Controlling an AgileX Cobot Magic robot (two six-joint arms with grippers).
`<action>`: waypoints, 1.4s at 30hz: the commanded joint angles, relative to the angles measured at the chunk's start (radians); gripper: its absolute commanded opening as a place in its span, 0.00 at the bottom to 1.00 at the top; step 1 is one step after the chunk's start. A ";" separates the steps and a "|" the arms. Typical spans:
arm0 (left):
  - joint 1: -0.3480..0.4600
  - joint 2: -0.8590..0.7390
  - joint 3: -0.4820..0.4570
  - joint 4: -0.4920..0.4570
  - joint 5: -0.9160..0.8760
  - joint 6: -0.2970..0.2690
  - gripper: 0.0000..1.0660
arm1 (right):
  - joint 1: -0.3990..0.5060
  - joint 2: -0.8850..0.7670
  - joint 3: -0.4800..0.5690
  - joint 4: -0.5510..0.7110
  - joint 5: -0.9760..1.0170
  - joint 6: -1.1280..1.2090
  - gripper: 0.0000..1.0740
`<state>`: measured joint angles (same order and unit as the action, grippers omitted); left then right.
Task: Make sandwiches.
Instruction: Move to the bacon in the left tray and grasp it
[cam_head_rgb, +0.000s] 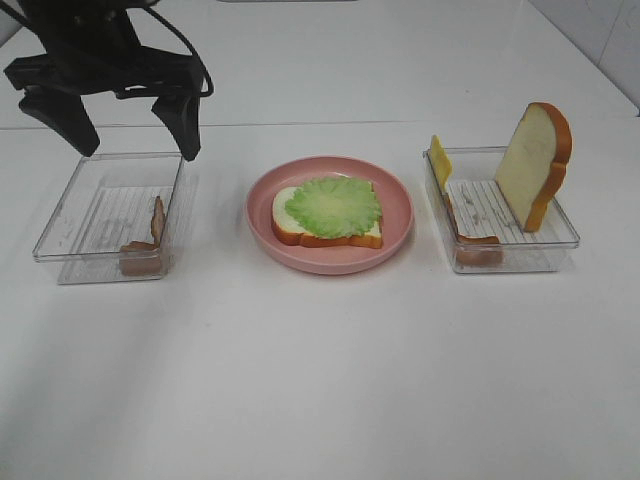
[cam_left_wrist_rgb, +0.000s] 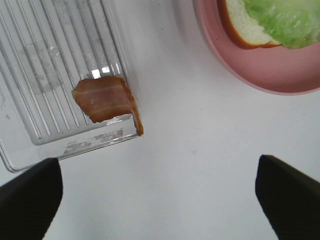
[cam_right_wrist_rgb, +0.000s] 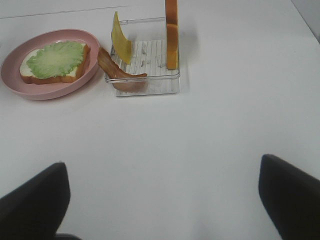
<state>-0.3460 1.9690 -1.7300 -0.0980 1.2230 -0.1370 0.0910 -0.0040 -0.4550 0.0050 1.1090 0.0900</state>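
Exterior high: the pink plate (cam_head_rgb: 398, 225) carries the bottom bread slice (cam_head_rgb: 284, 218) topped with lettuce (cam_head_rgb: 333, 205), and nothing more yet. The left gripper (cam_head_rgb: 140, 147) hangs spread and empty over the left tray (cam_head_rgb: 100, 210).

Left wrist: one bacon strip (cam_left_wrist_rgb: 102, 100) leans in that tray's corner.

Right wrist: the right gripper (cam_right_wrist_rgb: 162, 200) is spread and empty, well short of the right tray (cam_right_wrist_rgb: 160, 87). That tray contains cheese (cam_right_wrist_rgb: 121, 42), more bacon (cam_right_wrist_rgb: 112, 67) and the upright second slice (cam_right_wrist_rgb: 171, 35).

Judged under half done.
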 joint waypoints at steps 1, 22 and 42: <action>-0.004 0.027 0.008 0.020 0.096 -0.007 0.94 | -0.006 -0.031 0.002 0.004 -0.010 -0.010 0.89; -0.005 0.185 0.008 0.098 -0.001 -0.004 0.94 | -0.006 -0.031 0.002 0.004 -0.010 -0.010 0.89; -0.005 0.237 0.008 0.123 -0.089 -0.023 0.94 | -0.006 -0.031 0.002 0.004 -0.010 -0.010 0.89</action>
<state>-0.3460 2.1960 -1.7290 0.0230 1.1360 -0.1500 0.0910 -0.0040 -0.4550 0.0060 1.1090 0.0900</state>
